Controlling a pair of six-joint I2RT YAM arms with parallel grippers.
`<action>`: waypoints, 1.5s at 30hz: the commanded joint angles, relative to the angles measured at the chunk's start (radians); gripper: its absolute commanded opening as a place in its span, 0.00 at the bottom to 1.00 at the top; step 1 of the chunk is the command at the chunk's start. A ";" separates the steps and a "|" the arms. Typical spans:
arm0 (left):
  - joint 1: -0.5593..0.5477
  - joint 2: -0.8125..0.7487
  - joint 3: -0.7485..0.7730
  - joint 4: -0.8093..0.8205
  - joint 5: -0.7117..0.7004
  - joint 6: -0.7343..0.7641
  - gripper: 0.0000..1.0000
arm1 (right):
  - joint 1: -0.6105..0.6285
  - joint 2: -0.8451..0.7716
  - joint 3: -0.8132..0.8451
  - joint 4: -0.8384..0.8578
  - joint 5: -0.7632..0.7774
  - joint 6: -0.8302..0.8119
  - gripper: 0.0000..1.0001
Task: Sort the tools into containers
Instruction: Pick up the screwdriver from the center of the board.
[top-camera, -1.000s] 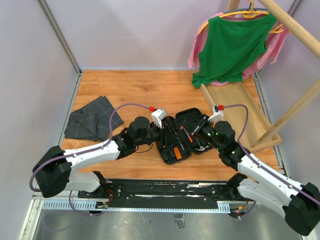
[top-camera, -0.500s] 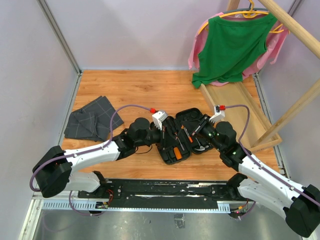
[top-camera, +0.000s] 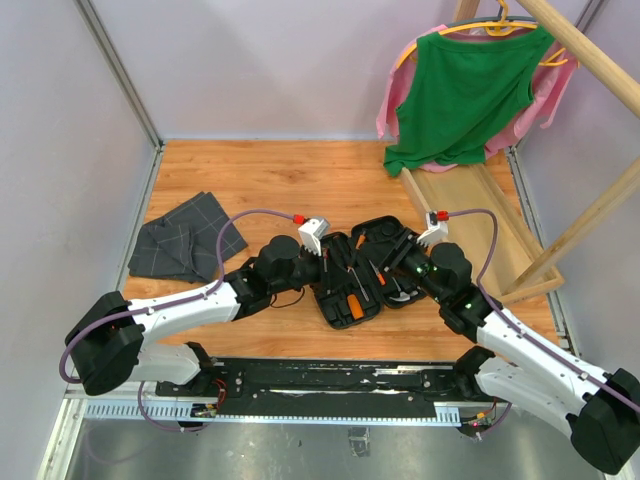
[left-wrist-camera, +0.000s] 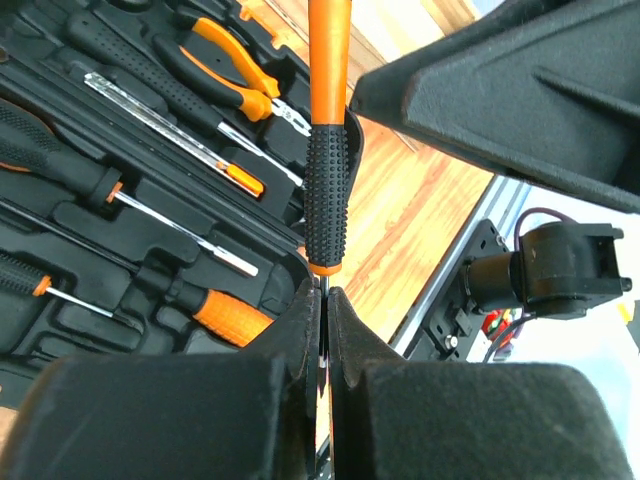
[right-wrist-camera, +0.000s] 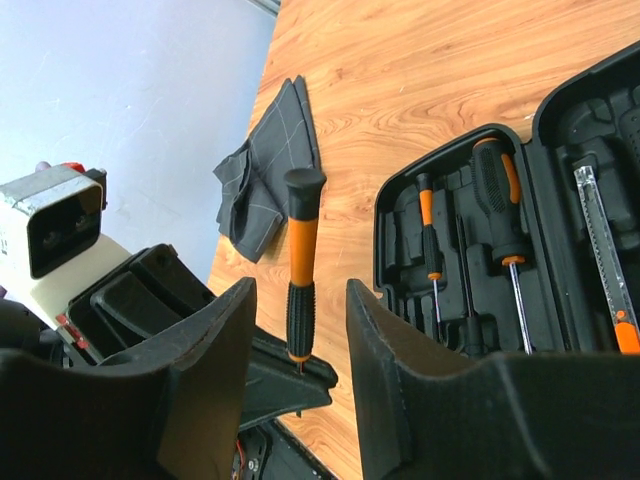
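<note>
An orange-and-black screwdriver (left-wrist-camera: 327, 190) stands upright over the near edge of the open black tool case (left-wrist-camera: 90, 225). My left gripper (left-wrist-camera: 326, 300) is shut on its thin steel shaft just below the handle. My right gripper (right-wrist-camera: 298, 300) is open, its jaws on either side of the same screwdriver (right-wrist-camera: 301, 270) without touching it. Both grippers meet over the case (top-camera: 350, 300) in the top view. Orange-black pliers (left-wrist-camera: 235, 70) and several screwdrivers (left-wrist-camera: 120, 190) lie in the case's moulded slots.
A dark grey folded cloth (top-camera: 185, 238) lies on the wooden table to the left. A long wooden tray (top-camera: 480, 215) runs along the right, under a green shirt (top-camera: 465, 90) on a wooden rack. Grey walls close in the table.
The right gripper has opened and let go of the screwdriver's handle. The left gripper closed on the shaft and has drawn slightly left.
</note>
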 joint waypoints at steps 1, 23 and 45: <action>-0.005 -0.018 0.015 0.028 -0.052 -0.031 0.00 | -0.014 0.020 0.016 0.034 -0.073 -0.001 0.41; -0.004 -0.021 0.016 0.041 -0.038 -0.029 0.00 | -0.013 0.139 0.046 0.099 -0.186 0.004 0.20; 0.033 -0.109 -0.026 -0.048 -0.172 0.023 0.44 | -0.013 0.109 0.140 -0.255 0.010 -0.267 0.01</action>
